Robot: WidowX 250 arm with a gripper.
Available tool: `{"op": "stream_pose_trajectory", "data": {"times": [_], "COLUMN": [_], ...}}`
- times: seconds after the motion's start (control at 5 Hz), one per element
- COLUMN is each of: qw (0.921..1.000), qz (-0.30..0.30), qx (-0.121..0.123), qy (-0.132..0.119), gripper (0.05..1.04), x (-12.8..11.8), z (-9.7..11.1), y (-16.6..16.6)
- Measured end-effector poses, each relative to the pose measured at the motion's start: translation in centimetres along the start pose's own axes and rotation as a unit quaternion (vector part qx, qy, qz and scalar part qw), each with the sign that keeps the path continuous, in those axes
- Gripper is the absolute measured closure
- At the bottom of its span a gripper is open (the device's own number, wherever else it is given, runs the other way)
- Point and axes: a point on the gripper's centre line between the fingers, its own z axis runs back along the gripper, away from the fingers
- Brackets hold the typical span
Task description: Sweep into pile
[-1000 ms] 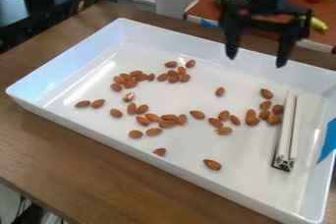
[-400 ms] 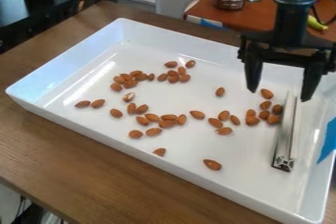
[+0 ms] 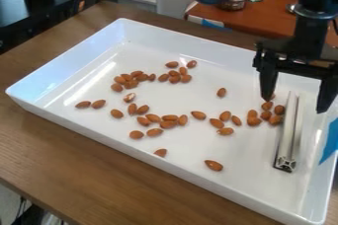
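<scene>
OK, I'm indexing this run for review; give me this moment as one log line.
gripper: open, empty, above metal bar | bar: lying in tray | almonds: scattered, not in one pile

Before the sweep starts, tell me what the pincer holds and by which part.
Nothing is held: the pincer hangs open over the metal bar, which lies in the white tray.

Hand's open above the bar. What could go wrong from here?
One fingertip of the hand hangs over the almonds beside the bar; coming down, it may press or scatter them. The other is on the side of the tray wall near the bar, so it might hit that wall. A stray almond sits right by the tray's front wall and may be missed by the sweep.
</scene>
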Motion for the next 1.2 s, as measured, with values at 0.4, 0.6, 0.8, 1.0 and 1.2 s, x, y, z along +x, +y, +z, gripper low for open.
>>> {"op": "stream_pose_trajectory", "data": {"times": [0.4, 0.6, 0.8, 1.0, 1.2], "qw": [0.9997, 0.9997, 0.9997, 0.9996, 0.9994], "qz": [0.006, 0.006, 0.003, 0.0, -0.007], "qx": [0.02, 0.025, 0.026, 0.029, 0.032], "qy": [-0.01, -0.003, 0.001, 0.007, 0.012], "gripper": [0.083, 0.083, 0.083, 0.136, 0.392], "x": [0.4, 0.4, 0.2, -0.3, -0.7], "z": [-1.5, -2.7, -2.9, -3.3, -3.6], "y": [0.2, 0.3, 0.3, 0.3, 0.2]}}
